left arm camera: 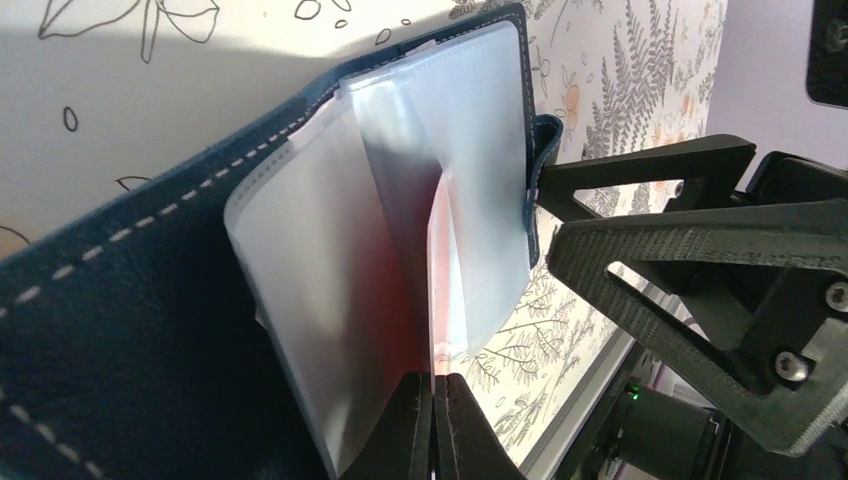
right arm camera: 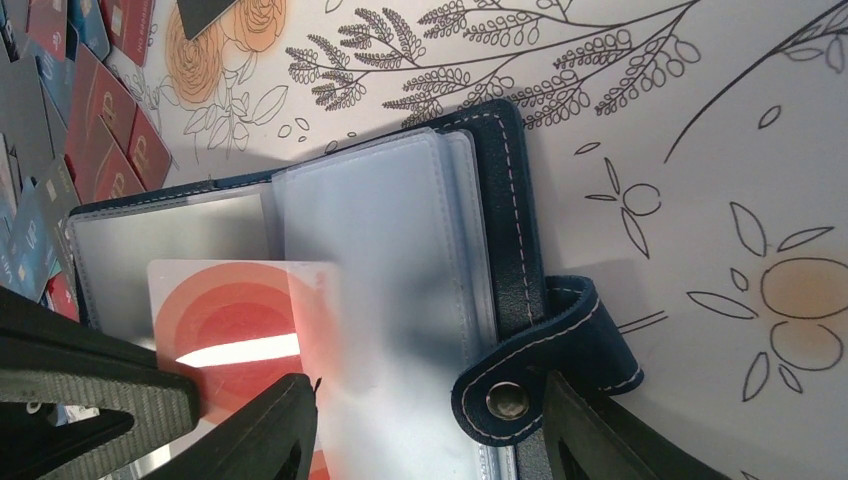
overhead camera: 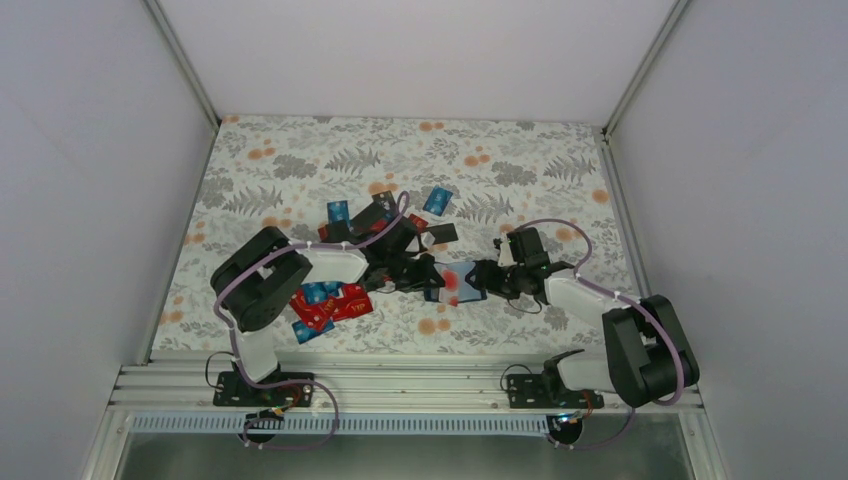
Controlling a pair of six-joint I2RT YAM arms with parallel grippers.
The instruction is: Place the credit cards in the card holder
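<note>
The card holder (overhead camera: pixel 472 294) (right arm camera: pixel 515 230) lies open mid-table, navy with clear sleeves (left arm camera: pixel 330 280). My left gripper (overhead camera: pixel 440 278) (left arm camera: pixel 435 380) is shut on one of the credit cards, white with red rings (overhead camera: pixel 455 279) (right arm camera: pixel 230 320). It shows edge-on (left arm camera: pixel 437 290), and its far end sits inside a clear sleeve. My right gripper (overhead camera: pixel 490 280) (right arm camera: pixel 428 385) stands open over the holder's right half. One finger (right arm camera: pixel 280 420) is at the sleeve's edge, the other (right arm camera: pixel 590 430) on the snap strap (right arm camera: pixel 540 360). More red and blue credit cards (overhead camera: pixel 325 302) lie by the left arm.
Loose blue cards (overhead camera: pixel 437 200) (overhead camera: pixel 338 211) and a black card (overhead camera: pixel 440 234) lie behind the grippers. A spread of red and blue cards (right arm camera: pixel 100 120) lies just left of the holder. The two grippers are almost touching over the holder. White walls enclose the flowered tabletop (overhead camera: pixel 520 160).
</note>
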